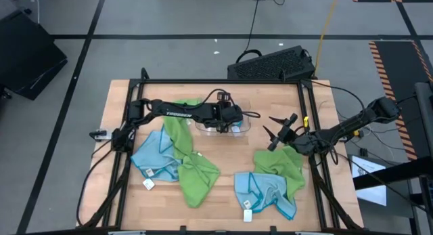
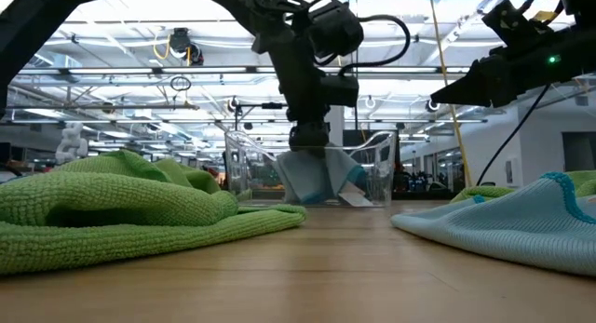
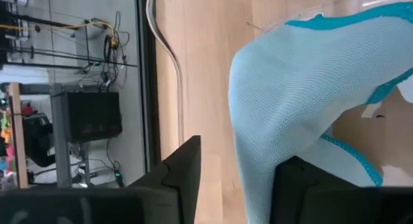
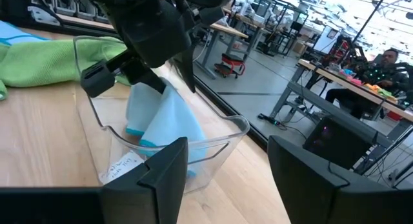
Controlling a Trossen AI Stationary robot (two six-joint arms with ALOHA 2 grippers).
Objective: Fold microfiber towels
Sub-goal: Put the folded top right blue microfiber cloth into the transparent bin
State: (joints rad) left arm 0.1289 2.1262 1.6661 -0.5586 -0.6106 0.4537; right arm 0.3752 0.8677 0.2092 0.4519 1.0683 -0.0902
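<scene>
Nearest the low camera, a rumpled lime green towel [image 2: 121, 211] lies on the worktop [image 1: 230, 194]. It belongs to the left heap, where a light blue towel [image 1: 154, 159] lies partly under green cloth [image 1: 193, 168].

Further right, the left pincer [image 1: 233, 121] hangs over the clear plastic tray [image 1: 223, 129] at the back of the worktop. A folded light blue towel [image 3: 310, 82] is inside the tray, just beyond the fingers. The fingers stand partly apart, but whether they have hold of the cloth I cannot tell. To finish this step well, the pincer should close on the towel and lift it straight up out of the tray, so the fold is not dragged open over the tray's wall.

Right of the tray, the right pincer [image 1: 279, 131] hovers half open and empty, above the back edge of the second heap, where a green towel [image 1: 281, 166] overlaps a blue towel [image 1: 267, 193].

There is bare wood between the two heaps and in front of the tray, enough room for spreading a cloth. The right heap lies close to the worktop's front right corner.
</scene>
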